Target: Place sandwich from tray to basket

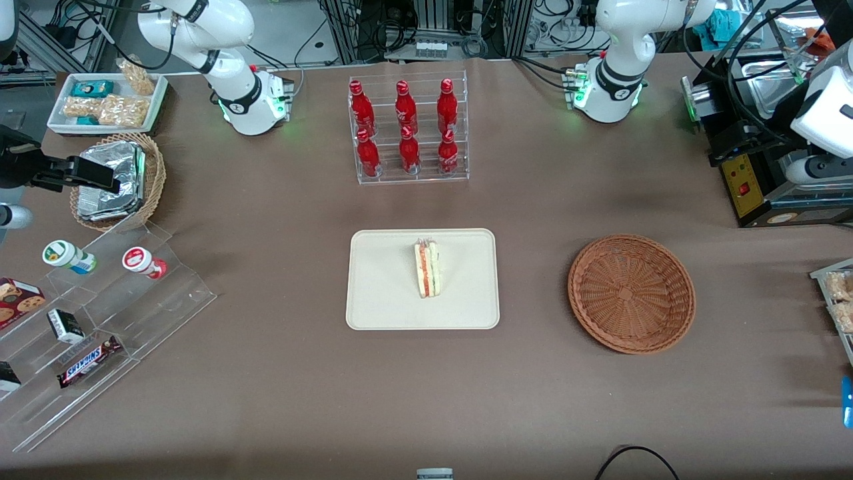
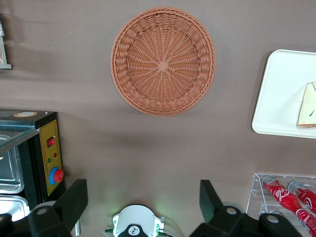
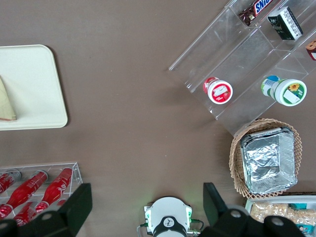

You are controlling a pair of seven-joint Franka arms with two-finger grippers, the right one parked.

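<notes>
Gripper (image 1: 726, 152), hard to discern, hangs near the oven (image 1: 743, 183).

The left pincer (image 2: 143, 190) hangs, fingers apart, above the tabletop (image 1: 533, 400), with free room over the flat tray (image 1: 380, 280) and basket (image 1: 632, 293) and between them, but farther from the front camera red bottles (image 1: 447, 107) and a black machine (image 1: 743, 187) block the way.

From here I count six red bottles (image 1: 447, 110), two wicker baskets (image 1: 632, 293), two white-lidded tubs (image 1: 143, 261), one cream tray (image 1: 383, 280) and just one sandwich (image 1: 428, 269).
</notes>
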